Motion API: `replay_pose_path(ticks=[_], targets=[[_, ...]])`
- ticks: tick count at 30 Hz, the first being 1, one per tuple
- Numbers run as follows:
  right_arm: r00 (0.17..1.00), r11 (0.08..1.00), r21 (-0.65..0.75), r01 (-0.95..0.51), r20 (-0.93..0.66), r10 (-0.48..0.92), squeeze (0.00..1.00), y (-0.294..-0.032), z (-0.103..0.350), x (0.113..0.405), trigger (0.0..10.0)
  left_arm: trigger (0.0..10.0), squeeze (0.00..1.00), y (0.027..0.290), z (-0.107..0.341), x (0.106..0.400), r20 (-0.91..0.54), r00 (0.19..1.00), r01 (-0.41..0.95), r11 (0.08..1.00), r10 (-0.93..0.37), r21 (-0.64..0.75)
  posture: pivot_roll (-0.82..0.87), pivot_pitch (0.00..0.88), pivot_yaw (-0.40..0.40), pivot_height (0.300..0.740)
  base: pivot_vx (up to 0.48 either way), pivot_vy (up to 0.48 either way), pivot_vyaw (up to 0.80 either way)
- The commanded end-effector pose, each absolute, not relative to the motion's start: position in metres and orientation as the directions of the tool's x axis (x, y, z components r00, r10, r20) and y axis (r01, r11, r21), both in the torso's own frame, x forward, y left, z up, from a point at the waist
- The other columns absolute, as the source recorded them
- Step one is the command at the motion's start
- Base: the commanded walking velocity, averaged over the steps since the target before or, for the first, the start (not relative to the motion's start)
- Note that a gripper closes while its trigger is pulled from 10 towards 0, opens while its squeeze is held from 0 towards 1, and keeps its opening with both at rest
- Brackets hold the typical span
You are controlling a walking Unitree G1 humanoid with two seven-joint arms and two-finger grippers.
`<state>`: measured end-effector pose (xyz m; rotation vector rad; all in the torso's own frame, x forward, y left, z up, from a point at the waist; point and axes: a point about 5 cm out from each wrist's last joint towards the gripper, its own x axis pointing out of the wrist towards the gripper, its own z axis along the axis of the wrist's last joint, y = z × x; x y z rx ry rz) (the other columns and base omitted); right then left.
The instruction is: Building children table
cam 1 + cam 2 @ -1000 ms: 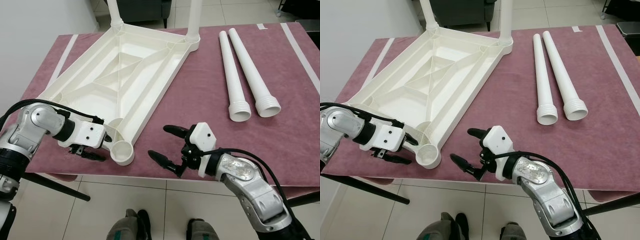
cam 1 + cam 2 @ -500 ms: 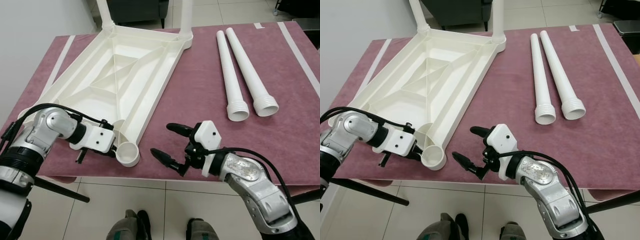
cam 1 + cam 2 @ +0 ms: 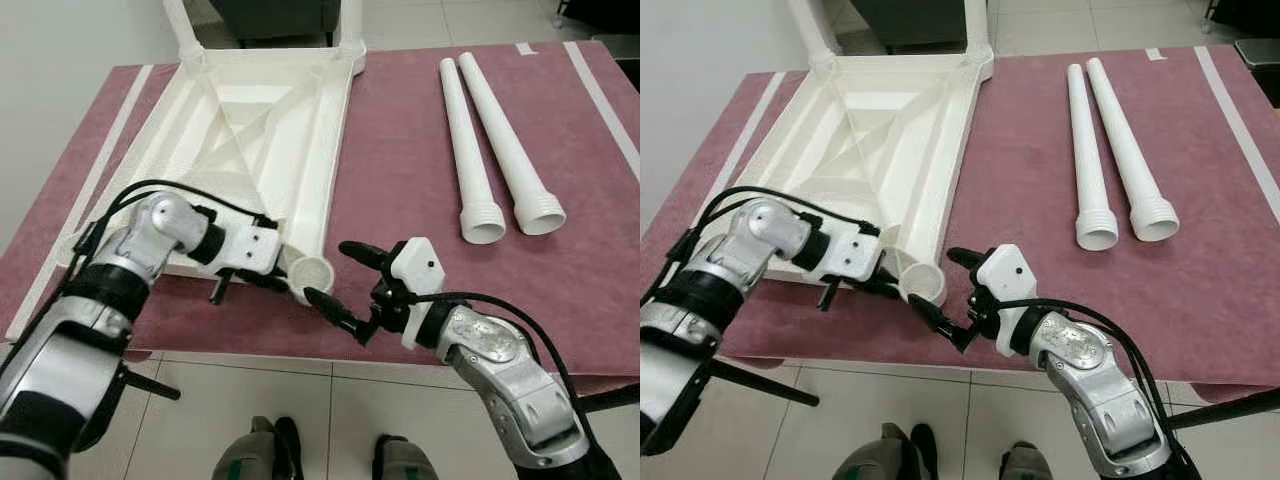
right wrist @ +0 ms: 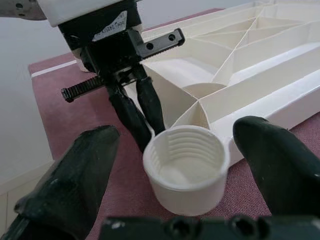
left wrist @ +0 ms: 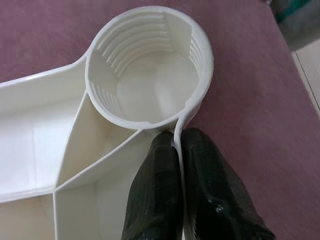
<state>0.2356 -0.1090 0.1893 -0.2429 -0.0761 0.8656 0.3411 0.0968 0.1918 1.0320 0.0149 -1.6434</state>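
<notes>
Upside-down white ribbed plastic tabletop [image 3: 255, 150] lying on the left half of a bench covered in dusty-rose cloth [image 3: 400, 180], with two white legs already standing up from its far corners. At its near corner, a round threaded socket [image 3: 310, 272], empty. Left gripper [image 5: 179, 150] reaching in from the left, jaws clenched on the thin rim wall just behind that socket. Right gripper [image 3: 345, 280] just right of the socket at the near edge of the bench, jaws spread wide, one on either side of the socket, not touching it. On the right half of the cloth, two loose white plastic tube legs [image 3: 495, 145] lying side by side, threaded ends toward the near edge. Pale strips of tape [image 3: 90, 185] along the cloth. Around the bench, light tiled floor [image 3: 200, 400]; dark furniture [image 3: 280, 15] at the far side.
</notes>
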Motion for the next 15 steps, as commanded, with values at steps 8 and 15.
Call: replay_pose_path(ticks=[8,15], targets=[[0.875,0.829,-0.330,-0.452,0.018,0.484,0.00,-0.149,0.195,0.261,10.0,10.0,0.00,0.052,0.206,0.359,-0.412,0.276,0.714,-0.102,-0.868,0.692,-0.11,0.189,0.188,0.740,0.000,0.000,0.00],[0.957,0.931,-0.298,-0.211,0.132,0.260,0.00,-0.194,0.214,0.263,10.0,10.0,0.00,0.020,0.209,0.370,-0.333,0.397,0.712,0.058,-0.855,0.700,-0.13,0.190,0.206,0.740,0.000,0.000,0.00]])
